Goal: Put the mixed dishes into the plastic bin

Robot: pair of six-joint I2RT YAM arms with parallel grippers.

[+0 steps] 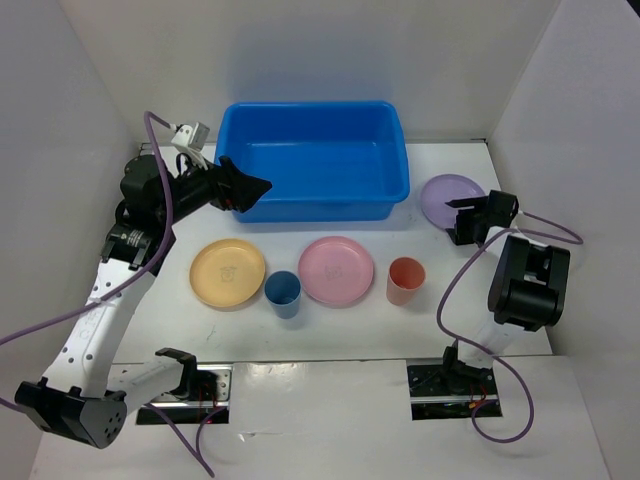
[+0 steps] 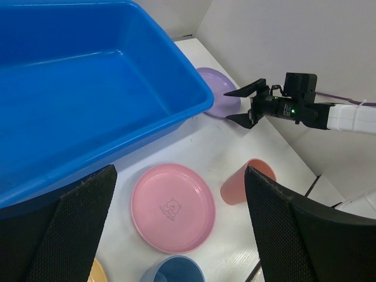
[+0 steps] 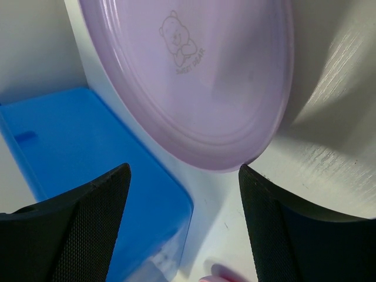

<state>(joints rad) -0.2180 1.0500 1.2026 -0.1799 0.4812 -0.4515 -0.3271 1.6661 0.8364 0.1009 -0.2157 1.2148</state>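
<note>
The blue plastic bin (image 1: 330, 208) stands empty at the back middle. In front of it lie a yellow plate (image 1: 228, 272), a blue cup (image 1: 283, 293), a pink plate (image 1: 336, 270) and a salmon cup (image 1: 405, 280). A lilac plate (image 1: 450, 192) lies to the right of the bin. My left gripper (image 1: 250, 190) hovers open by the bin's front left corner, and its view looks down on the pink plate (image 2: 172, 207). My right gripper (image 1: 462, 220) is open at the lilac plate's near edge (image 3: 194, 76), with nothing between its fingers (image 3: 88, 223).
White walls close in the table on the left, back and right. The lilac plate sits near the right wall, with a narrow strip of table between it and the bin (image 3: 76, 147). Purple cables trail from both arms.
</note>
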